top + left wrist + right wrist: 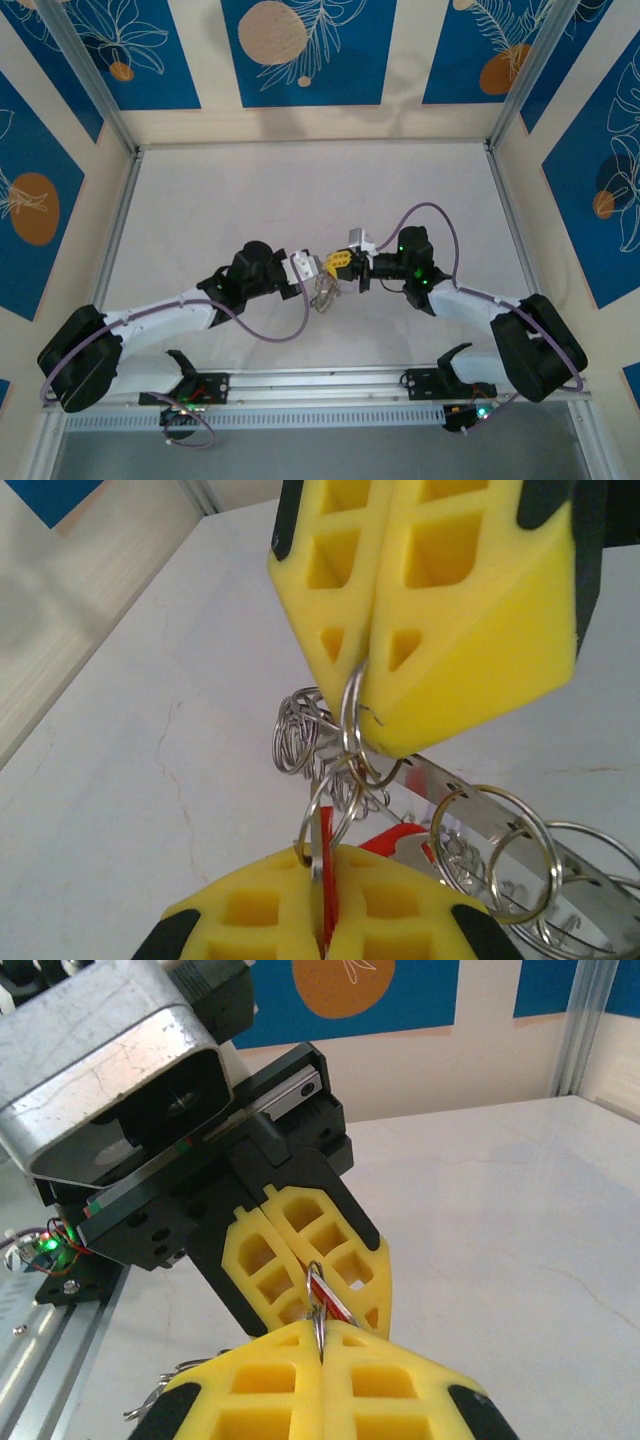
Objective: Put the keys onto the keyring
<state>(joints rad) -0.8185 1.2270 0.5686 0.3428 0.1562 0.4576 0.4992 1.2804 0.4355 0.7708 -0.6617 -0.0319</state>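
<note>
At mid-table, left claw (322, 880) clamps red key (398, 840), right claw (368, 680) clamps keyring (322, 292), strip (470, 785) dangling.

The far half of the desk (310, 190) lies open from left edge to right edge. A hand could sweep there freely, up to the frame posts (102, 95) at the far corners.

Toward the middle of the near edge the way is blocked. The left hand (320, 868), shut on a red key (327, 910), and the right hand (368, 675), shut on a split ring (352, 715), meet almost tip to tip. The keyring (455, 780) and its tangle of wire loops fill the narrow gap between them.

Both arms slant in from the near corners, with purple cables (272, 338) arching beside them. The base rail (320, 385) bars the near edge.
</note>
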